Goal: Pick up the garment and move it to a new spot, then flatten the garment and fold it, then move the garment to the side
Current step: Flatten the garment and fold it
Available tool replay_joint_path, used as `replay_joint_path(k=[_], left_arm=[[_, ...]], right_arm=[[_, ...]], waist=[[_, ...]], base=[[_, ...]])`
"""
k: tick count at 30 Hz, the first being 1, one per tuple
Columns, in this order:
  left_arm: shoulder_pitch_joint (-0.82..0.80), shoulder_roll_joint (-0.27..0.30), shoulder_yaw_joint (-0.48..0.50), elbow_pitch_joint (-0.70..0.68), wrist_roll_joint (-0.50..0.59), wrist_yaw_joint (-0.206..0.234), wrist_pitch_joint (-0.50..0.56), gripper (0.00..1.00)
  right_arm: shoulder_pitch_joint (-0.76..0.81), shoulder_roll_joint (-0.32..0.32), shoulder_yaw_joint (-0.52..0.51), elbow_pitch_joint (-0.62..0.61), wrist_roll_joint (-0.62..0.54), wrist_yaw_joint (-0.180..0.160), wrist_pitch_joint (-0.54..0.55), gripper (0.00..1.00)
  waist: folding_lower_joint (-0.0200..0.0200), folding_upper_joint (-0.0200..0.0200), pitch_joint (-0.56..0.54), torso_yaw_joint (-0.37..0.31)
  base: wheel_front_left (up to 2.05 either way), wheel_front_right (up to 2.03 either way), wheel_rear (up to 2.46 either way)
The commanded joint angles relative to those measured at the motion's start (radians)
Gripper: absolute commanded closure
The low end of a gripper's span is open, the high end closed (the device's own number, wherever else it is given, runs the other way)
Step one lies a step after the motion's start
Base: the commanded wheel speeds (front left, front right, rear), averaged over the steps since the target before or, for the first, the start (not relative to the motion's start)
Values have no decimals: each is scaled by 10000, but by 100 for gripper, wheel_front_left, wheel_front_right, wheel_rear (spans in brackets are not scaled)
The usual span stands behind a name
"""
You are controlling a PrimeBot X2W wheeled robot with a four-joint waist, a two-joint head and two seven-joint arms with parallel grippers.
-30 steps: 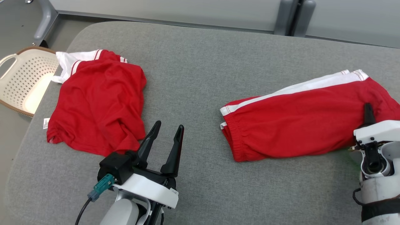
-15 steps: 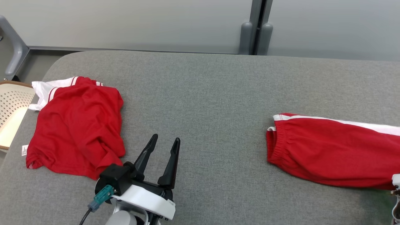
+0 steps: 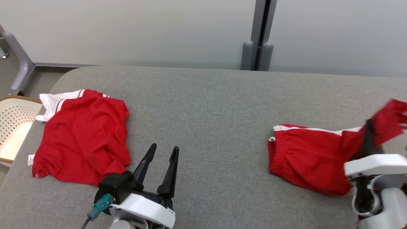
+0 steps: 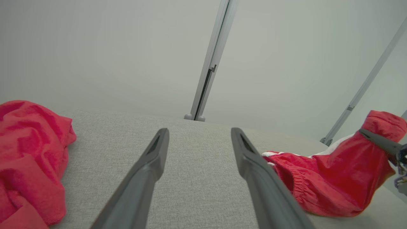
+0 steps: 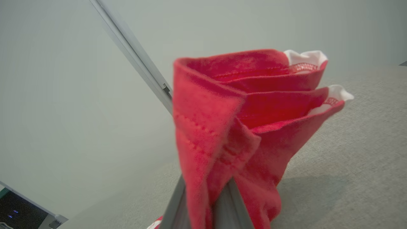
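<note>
The right gripper (image 3: 369, 127) is clenched on one end of the red shorts (image 3: 305, 159), at about 4 o'clock in the head view. There its fingers read as a single dark spike against the cloth. In the right wrist view the bunched shorts (image 5: 241, 105) drape over the fingers and hide their tips. In the head view the lifted end is blurred and cut off by the right edge, so its outline is hard to read. The rest of the shorts lies on the grey table (image 3: 206, 111), with the gathered waistband toward 9 o'clock. A white stripe runs along the far side, partly hidden behind the raised fold.

The left gripper (image 3: 164, 148) is released, its fingers spread and holding nothing. It sits at about 7 o'clock with the fingers pointing to 12, and its arm is cut off by the bottom edge. Whether it touches the table cannot be told.

A crumpled red shirt (image 3: 82, 136) with white trim lies on the table at 9 o'clock, well apart from the shorts. Past the table's edge, a pale basket (image 3: 12, 127) is mostly cut off at the left.
</note>
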Motion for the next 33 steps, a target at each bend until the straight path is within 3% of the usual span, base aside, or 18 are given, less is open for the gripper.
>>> replay_joint_path(k=[1,10,18,19,20,27,33], left_arm=[[140,39,51,29,-46,32,-15,0],[306,37,135,42,-126,110,-16,0],[339,37,151,72,-159,93,-15,0],[331,37,147,71,-170,95,-15,0],[317,37,134,71,-187,102,-15,0],[248,39,86,18,-255,134,-16,0],[198,37,84,-1,-288,144,-16,0]], right_arm=[[236,-72,418,-180,146,5,-81,100],[1109,-1234,4550,-1115,1014,4,148,100],[853,-1757,6020,-452,1281,4,0,100],[812,-1756,6101,-344,1284,4,-93,70],[754,-1752,6199,-238,1265,4,-145,0],[508,-1623,7137,0,1602,4,-354,0],[431,-1537,7875,444,1975,4,120,0]], waist=[[-1,-1,-112,39],[-1,-1,-292,259],[-1,-1,-261,396],[-1,-1,-255,408],[-1,-1,-247,422],[-1,-1,-157,481],[-1,-1,-45,482]], base=[[0,0,0],[0,0,0],[0,0,0],[0,0,0],[0,0,0],[0,0,0],[0,0,0]])
